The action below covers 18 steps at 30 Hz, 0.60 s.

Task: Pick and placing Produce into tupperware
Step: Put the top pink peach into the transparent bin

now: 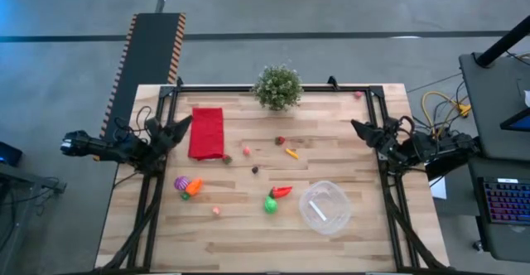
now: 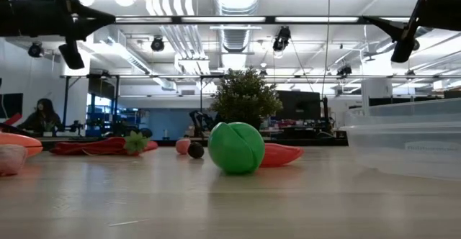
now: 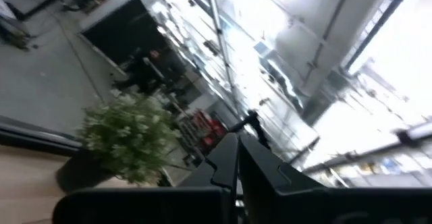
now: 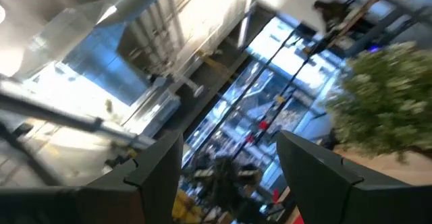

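Observation:
Small toy produce lies scattered on the wooden table: a green ball (image 1: 270,205) (image 2: 236,147) beside a red pepper (image 1: 281,191) (image 2: 281,154), a purple piece (image 1: 180,182) with an orange carrot (image 1: 194,186), and pink, red, yellow and dark bits near the middle. The clear round tupperware (image 1: 325,207) (image 2: 410,142) stands on its base near the table's right near side, with nothing in it. My left gripper (image 1: 184,126) (image 3: 237,143) hovers shut over the left edge. My right gripper (image 1: 358,128) (image 4: 229,150) hovers open over the right edge. Both are raised above the table.
A potted green plant (image 1: 278,87) (image 2: 245,98) stands at the far edge's middle. A red folded cloth (image 1: 206,132) lies flat near my left gripper. Black frame rails (image 1: 389,184) run along the table's sides. A person sits far off in the room beyond the table.

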Tool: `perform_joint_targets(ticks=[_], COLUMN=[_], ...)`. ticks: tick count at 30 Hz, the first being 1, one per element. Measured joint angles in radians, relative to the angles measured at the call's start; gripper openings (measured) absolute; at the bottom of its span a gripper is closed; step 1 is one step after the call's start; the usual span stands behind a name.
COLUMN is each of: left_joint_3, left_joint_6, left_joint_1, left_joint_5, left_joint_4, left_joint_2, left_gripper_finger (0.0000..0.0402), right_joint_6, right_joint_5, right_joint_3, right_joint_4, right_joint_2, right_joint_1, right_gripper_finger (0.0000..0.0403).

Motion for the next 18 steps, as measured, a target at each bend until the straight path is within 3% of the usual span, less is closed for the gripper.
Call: perform_joint_targets(ticks=[4,12,18], left_joint_3=[0.007,0.092,0.193], left_joint_6=[0.001,0.098,0.128], left_joint_1=[0.000,0.000,0.000], left_joint_5=[0.101,0.124,0.230], left_joint_4=[-0.002,-0.016,-0.046], left_joint_2=[0.011,0.093,0.210], left_gripper_finger=[0.0000,0.0000,0.0000], right_joint_6=[0.020,0.084,0.084], right_joint_5=[0.055,0.024,-0.001], right_joint_3=[0.000,0.000,0.001], right_joint_4=[0.008,0.030,0.049], right_joint_2=[0.000,0.000,0.008], right_joint_1=[0.000,0.000,0.000], right_gripper_finger=[0.0233,0.0233,0.0233])
